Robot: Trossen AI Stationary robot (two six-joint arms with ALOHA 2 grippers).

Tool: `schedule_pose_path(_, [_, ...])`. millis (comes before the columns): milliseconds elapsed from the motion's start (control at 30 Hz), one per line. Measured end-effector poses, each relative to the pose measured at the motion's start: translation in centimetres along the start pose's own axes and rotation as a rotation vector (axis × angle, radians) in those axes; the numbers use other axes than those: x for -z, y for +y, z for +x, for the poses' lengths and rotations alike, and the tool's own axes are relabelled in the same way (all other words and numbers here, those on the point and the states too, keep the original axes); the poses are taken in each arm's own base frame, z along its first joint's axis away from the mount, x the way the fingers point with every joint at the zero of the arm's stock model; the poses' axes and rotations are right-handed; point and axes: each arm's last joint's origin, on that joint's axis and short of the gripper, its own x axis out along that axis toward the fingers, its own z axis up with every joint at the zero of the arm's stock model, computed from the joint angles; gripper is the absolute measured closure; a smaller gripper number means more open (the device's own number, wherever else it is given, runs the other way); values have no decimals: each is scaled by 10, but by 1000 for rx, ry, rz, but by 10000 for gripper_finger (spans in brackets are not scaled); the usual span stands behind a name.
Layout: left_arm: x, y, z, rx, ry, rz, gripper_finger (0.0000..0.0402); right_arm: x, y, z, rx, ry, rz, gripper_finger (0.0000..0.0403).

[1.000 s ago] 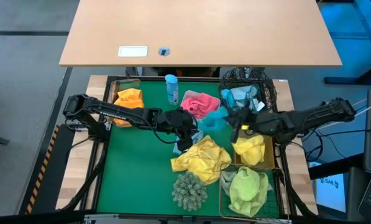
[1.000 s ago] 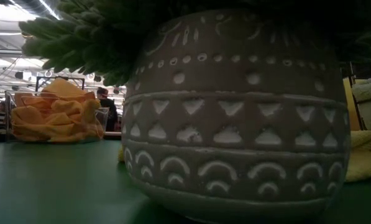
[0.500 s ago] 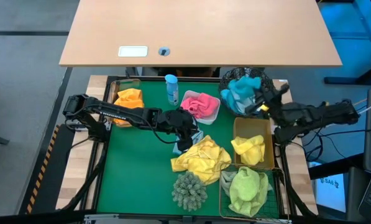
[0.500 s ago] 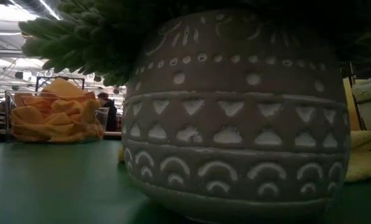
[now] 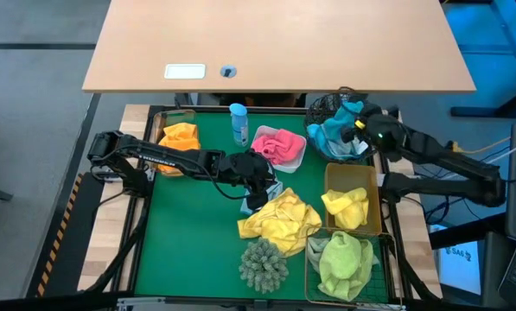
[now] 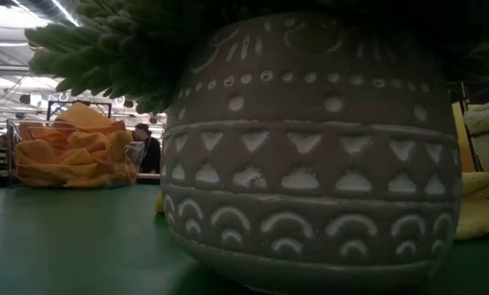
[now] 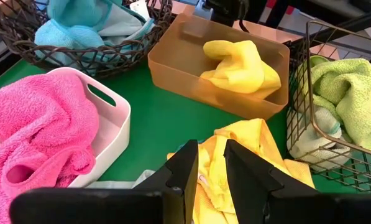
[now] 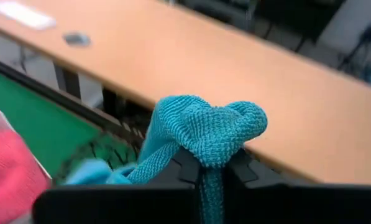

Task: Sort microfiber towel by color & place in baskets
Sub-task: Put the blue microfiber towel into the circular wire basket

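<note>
One teal towel (image 8: 205,134) is pinched tight between the two dark fingers of the right gripper (image 5: 359,131), and a soft fold bulges up above them. It is held right over the round black wire basket (image 5: 323,105), where more teal cloth (image 7: 79,18) is already piled. So the drop place lies straight below the pinch, and only a letting-go looks to be needed. The left gripper (image 7: 206,171) is parked well above the middle of the green mat, with a narrow gap between its fingers and nothing seen held. Just past its fingertips the loose yellow towel (image 5: 279,216) is spread, and the gold basket with yellow cloth (image 5: 347,206) lies beyond that.
</note>
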Motion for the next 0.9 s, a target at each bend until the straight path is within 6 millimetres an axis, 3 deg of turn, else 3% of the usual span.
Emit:
schedule_pose_path(233, [0,0,0,0,0,0,324,8,-10,27,33,168,20,373])
schedule_pose_path(533, [0,0,0,0,0,0,324,15,-7,57,-5,309,24,371])
schedule_pose_path(733, [0,0,0,0,0,0,324,18,-2,65,-10,346,3,364])
schedule_pose_path(900, [0,0,0,0,1,0,324,18,-2,66,-11,348,-1,333])
